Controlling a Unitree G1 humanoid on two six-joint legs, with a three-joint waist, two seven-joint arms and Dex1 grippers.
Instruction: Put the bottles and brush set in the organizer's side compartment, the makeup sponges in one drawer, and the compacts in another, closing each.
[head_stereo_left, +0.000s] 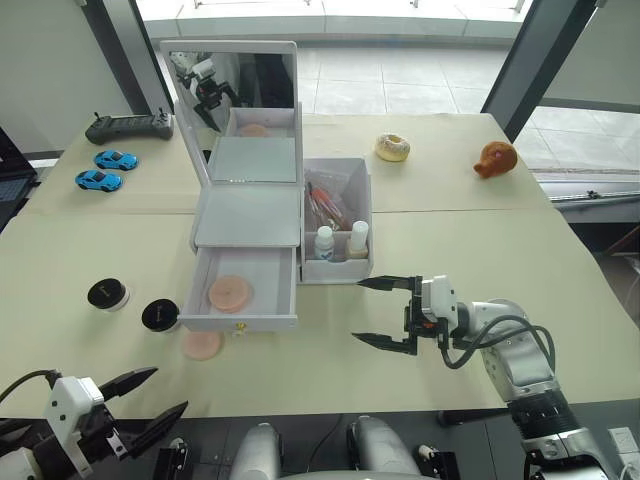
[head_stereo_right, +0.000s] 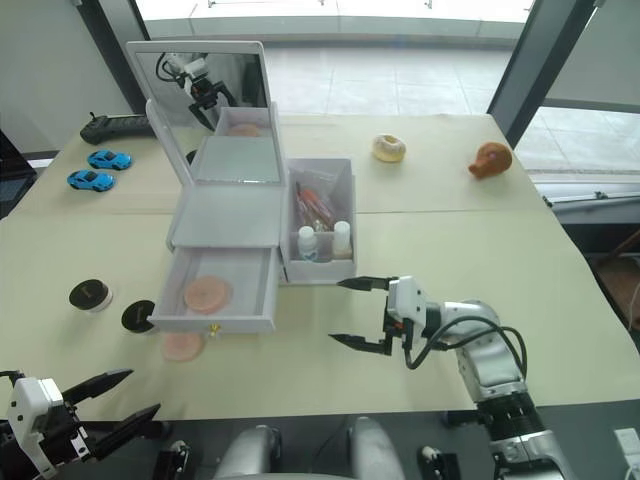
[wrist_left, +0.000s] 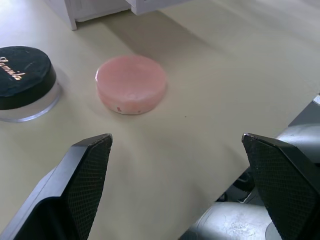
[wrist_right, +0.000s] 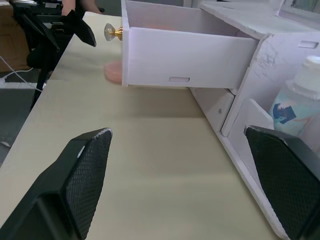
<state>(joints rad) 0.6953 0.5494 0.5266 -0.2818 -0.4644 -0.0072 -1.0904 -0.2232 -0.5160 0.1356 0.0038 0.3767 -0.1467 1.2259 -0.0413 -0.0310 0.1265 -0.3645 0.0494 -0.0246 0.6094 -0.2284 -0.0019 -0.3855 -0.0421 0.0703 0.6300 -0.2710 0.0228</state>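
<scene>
We're looking down on the counter (head_stereo_left: 450, 250), and the organizer (head_stereo_left: 247, 215) stands at its middle with the mirror (head_stereo_left: 232, 90) raised at the back. Its lower drawer (head_stereo_left: 240, 300) is pulled wide open, and one pink makeup sponge (head_stereo_left: 230, 293) lies flat inside. The second sponge (head_stereo_left: 202, 344) sits on the counter just in front of that drawer's left corner (we can see it plainly in the left wrist view, next to a compact).

Two compacts rest on the counter to the left of the drawer: one (head_stereo_left: 160, 315) close beside it, the other (head_stereo_left: 107, 294) a little farther left. The side compartment (head_stereo_left: 337, 220) on the organizer's right holds the brush set (head_stereo_left: 325, 205) and both bottles, the slim clear one (head_stereo_left: 324, 243) and the peach one (head_stereo_left: 358, 238), standing upright at its front.

The right claw (head_stereo_left: 384, 313) hovers over bare counter right of the drawer, fingers spread wide, gripping nothing. The left claw (head_stereo_left: 150, 395) hangs at the counter's near edge, also spread and empty.
</scene>
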